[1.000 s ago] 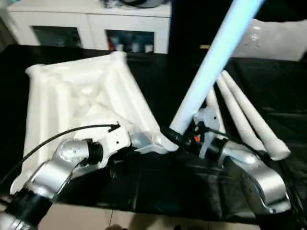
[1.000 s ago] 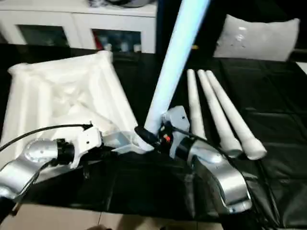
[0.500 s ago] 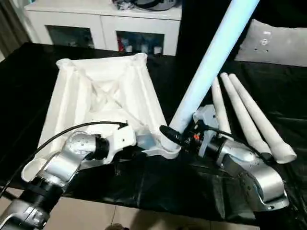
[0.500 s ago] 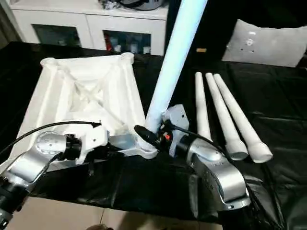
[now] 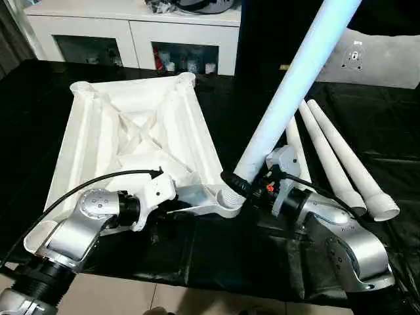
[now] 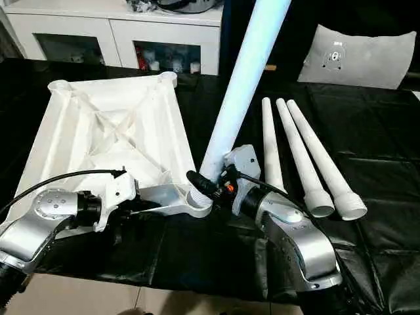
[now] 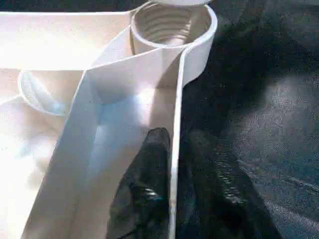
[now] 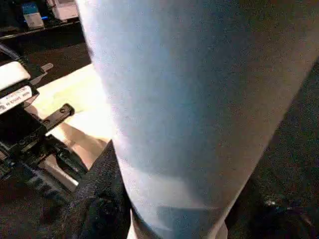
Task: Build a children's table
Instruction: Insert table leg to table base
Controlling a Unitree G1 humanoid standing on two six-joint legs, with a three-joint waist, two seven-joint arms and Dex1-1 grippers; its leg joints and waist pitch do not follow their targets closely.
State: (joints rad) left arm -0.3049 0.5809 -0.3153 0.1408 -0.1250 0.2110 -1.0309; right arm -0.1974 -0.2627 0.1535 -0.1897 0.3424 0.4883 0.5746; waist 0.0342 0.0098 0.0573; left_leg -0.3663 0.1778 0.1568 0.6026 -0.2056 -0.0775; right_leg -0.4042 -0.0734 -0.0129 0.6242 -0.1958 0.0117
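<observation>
A: Where is the top?

B: The top [image 5: 131, 125] lies underside up on the black counter [image 6: 367, 131], X ribs showing. Its near corner socket [image 7: 169, 22] is toward the robot.

A: And the legs?

B: 1 leg [image 6: 239, 85] stands tilted with its lower end at that socket, rising up and away. 3 more legs [image 6: 295, 157] lie side by side on the counter to the right, flared ends near.

A: The right pincer?

B: The right pincer [image 6: 203, 184] is clenched around the standing leg's lower end, black fingers on either side.

A: The left?

B: The left pincer [image 7: 172, 164] straddles the top's thin edge wall beside the socket, 1 finger [image 7: 147, 189] inside and 1 outside. I cannot tell whether it grips or has released.

A: Anything behind?

B: A white cabinet [image 5: 144, 33].
</observation>
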